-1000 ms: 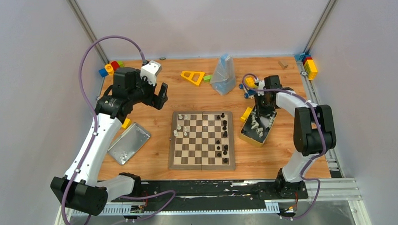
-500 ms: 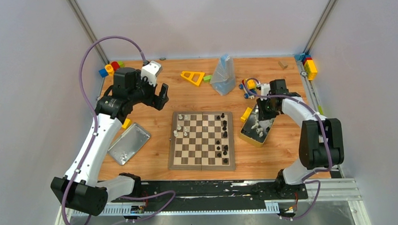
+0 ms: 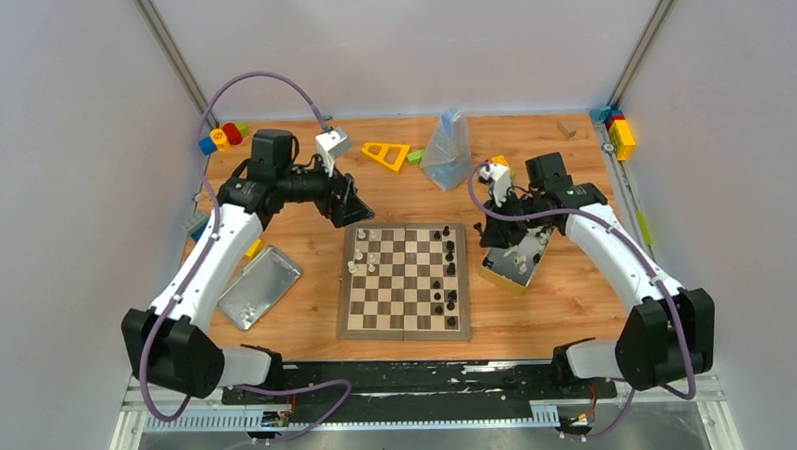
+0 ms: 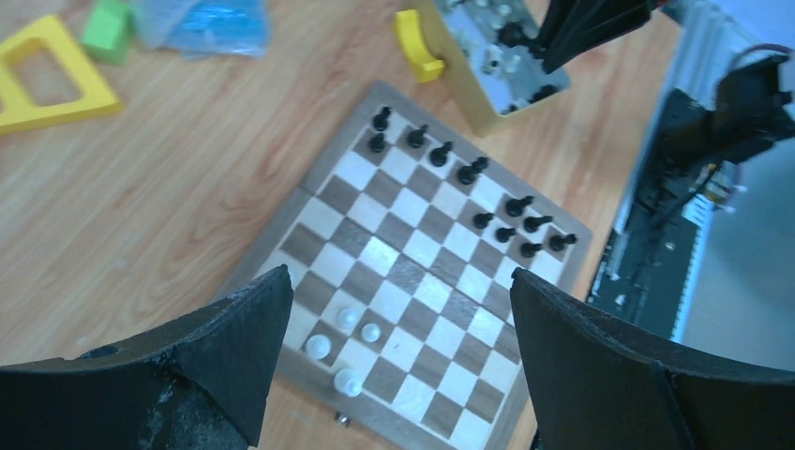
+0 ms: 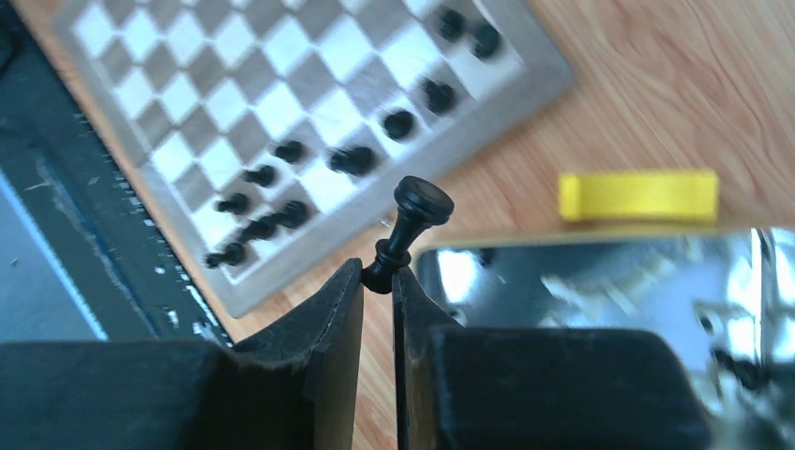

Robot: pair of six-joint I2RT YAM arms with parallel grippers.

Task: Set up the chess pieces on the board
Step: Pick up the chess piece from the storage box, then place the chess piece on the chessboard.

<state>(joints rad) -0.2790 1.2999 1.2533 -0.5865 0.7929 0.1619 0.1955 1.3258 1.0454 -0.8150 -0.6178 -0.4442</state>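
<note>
The board (image 3: 405,282) lies mid-table, with several white pieces (image 3: 368,256) near its far left corner and several black pieces (image 3: 447,273) along its right side. It also shows in the left wrist view (image 4: 412,272) and the right wrist view (image 5: 281,103). My right gripper (image 5: 378,275) is shut on a black chess piece (image 5: 410,225), held above the yellow-sided tin box (image 3: 516,256) just right of the board. My left gripper (image 3: 357,208) is open and empty, above the board's far left corner.
A silver lid (image 3: 259,286) lies left of the board. A yellow triangle (image 3: 386,153), a plastic bag (image 3: 448,151) and a green block (image 3: 416,156) lie at the back. Coloured blocks (image 3: 221,137) sit in the back corners. A yellow block (image 5: 638,195) lies beside the tin.
My right gripper has lifted out of the tin with the black piece and swung towards the board. My left arm has moved right, to the board's far left corner.
</note>
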